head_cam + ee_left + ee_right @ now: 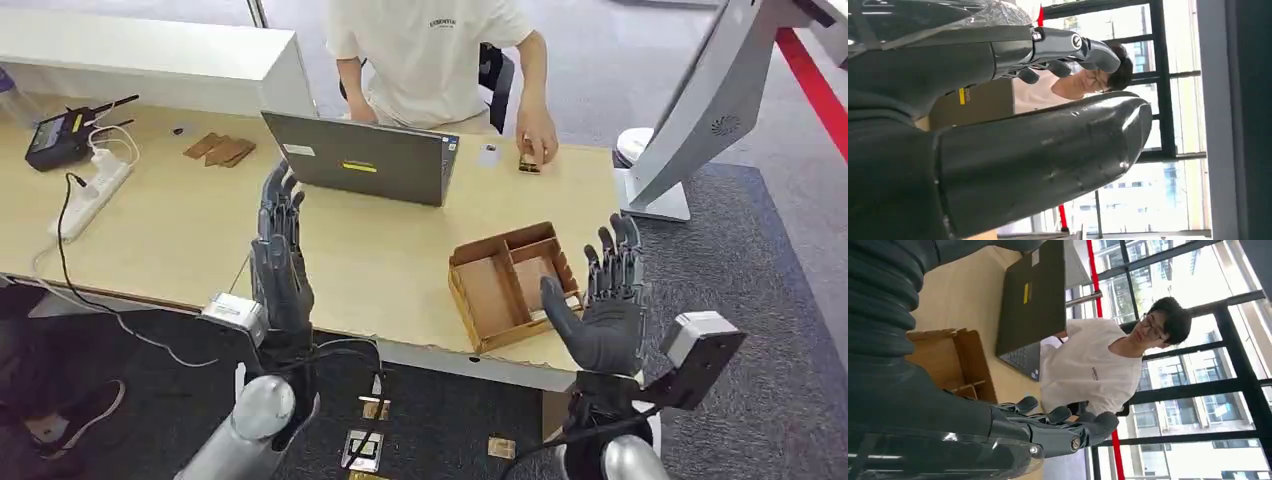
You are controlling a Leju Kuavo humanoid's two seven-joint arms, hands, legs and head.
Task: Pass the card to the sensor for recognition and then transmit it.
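Item: card [529, 164]. Location: far side of the table [180, 235], lying flat under the fingers of a person's hand [537, 140], just right of the open laptop [362, 157]. A small pale disc [488, 154] lies between laptop and card; whether it is the sensor you cannot tell.

Item: right hand [606, 300]. State: released, holding nothing. Pose: raised upright over the near table edge, palm turned inward toward the other hand, fingers straight and apart, thumb angled out over the wooden tray [512, 284]. Well apart from the card.

Item: left hand [279, 250]. State: released, holding nothing. Pose: raised edge-on over the table in front of the laptop's back, fingers extended upward and slightly spread.

Step in hand, as judged: waiting to take the card; nothing yet grasped.

Handling notes for you:
- Use the right hand; it is the nearer one to the card, on the same side of the laptop.
- Reach forward past the tray's far wall, keeping the wrist high enough to clear it.
- Wait until the person's fingers are off the card before you close.
- A flat card on a flat table gives little edge; expect to pinch it at one rim between thumb and fingers, not from above.
- Keep the left hand clear of the laptop lid
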